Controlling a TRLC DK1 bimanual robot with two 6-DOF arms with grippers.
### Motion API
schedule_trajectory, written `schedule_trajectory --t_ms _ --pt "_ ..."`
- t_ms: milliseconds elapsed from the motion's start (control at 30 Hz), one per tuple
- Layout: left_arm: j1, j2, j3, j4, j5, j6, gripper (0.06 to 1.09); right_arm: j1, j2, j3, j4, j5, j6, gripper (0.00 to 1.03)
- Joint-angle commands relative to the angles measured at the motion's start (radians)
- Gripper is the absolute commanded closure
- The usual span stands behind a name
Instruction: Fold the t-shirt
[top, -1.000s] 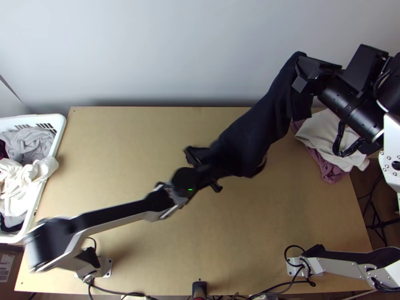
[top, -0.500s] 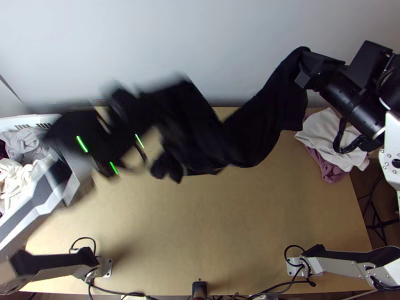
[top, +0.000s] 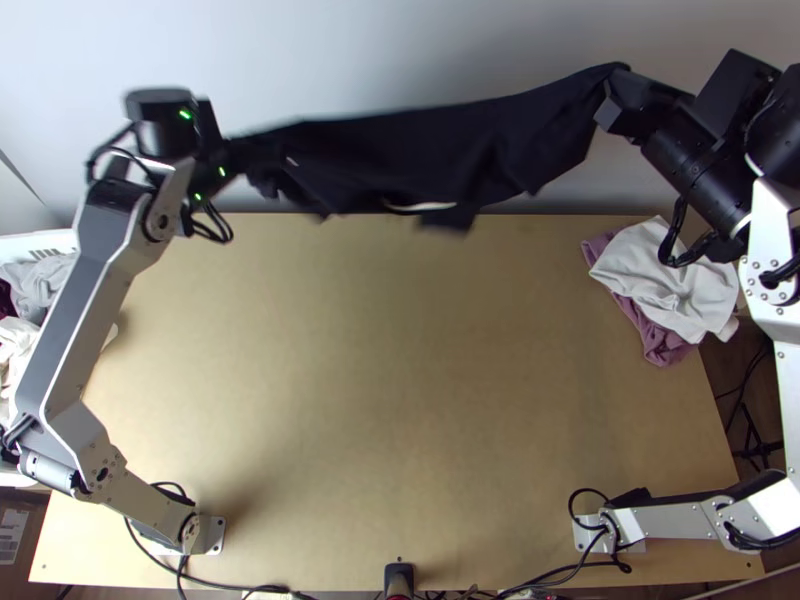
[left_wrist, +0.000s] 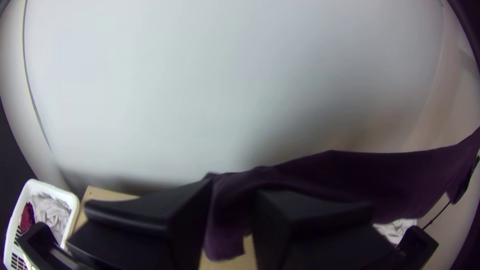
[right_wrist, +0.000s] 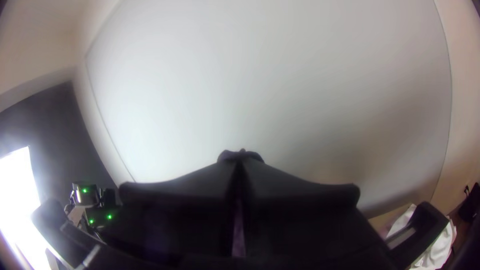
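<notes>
In the top view the dark t-shirt (top: 430, 150) hangs stretched in the air above the table's far edge, between both grippers. At its left end is my left gripper (top: 232, 160), opening around a bunched part. At the other end my right gripper (top: 617, 98) is shut on the cloth. The left wrist view has the t-shirt (left_wrist: 340, 180) running off sideways from my left gripper (left_wrist: 232, 210), with a fold of it between the fingers. In the right wrist view a small dark bunch pokes out between the tips of my right gripper (right_wrist: 240, 167).
A white basket (top: 45, 243) with clothes stands at the left edge. White cloth (top: 665, 280) lies over mauve cloth (top: 655, 335) at the table's right edge. Bare wooden table (top: 400, 380) lies between the arms, and a pale wall (top: 400, 50) rises behind it.
My left gripper has swung up and left from the table's middle with the t-shirt, pulling it from a drooping bundle into a stretched span. My right gripper has moved slightly.
</notes>
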Motion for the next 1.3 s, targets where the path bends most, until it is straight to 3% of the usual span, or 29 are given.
schedule_trajectory --t_ms 0,167,400,633,767,867,1033,1133,1267 --pt "-0.014 -0.132 -0.304 -0.009 0.019 0.003 0.10 -0.008 0.038 0.044 0.006 0.002 0.005 1.00" --pt "-0.122 -0.281 -0.576 0.214 0.016 0.045 0.10 -0.005 0.049 0.056 0.006 0.003 -0.009 1.00" --pt "-0.270 -0.345 -0.638 0.217 -0.002 0.080 0.10 0.009 0.059 0.075 0.007 0.036 -0.030 1.00" --pt "-0.550 -0.423 -0.712 0.240 -0.004 0.097 0.10 0.083 0.078 0.084 0.073 0.163 -0.104 1.00" --pt "-0.675 -0.416 -0.749 0.290 -0.002 0.054 0.10 0.139 0.106 0.105 0.124 0.275 -0.160 1.00" --pt "-0.747 -0.411 -0.786 0.341 -0.007 0.036 0.10 0.152 0.115 0.107 0.144 0.307 -0.165 1.00" --pt "-0.791 -0.379 -0.873 0.490 -0.087 0.010 0.11 0.161 0.119 0.107 0.146 0.324 -0.159 1.00" --pt "-0.808 -0.287 -0.912 0.623 -0.222 0.036 0.11 0.167 0.118 0.107 0.147 0.324 -0.159 1.00" --pt "-0.790 -0.139 -0.912 0.806 -0.310 0.059 0.11 0.185 0.110 0.107 0.135 0.322 -0.159 1.00"
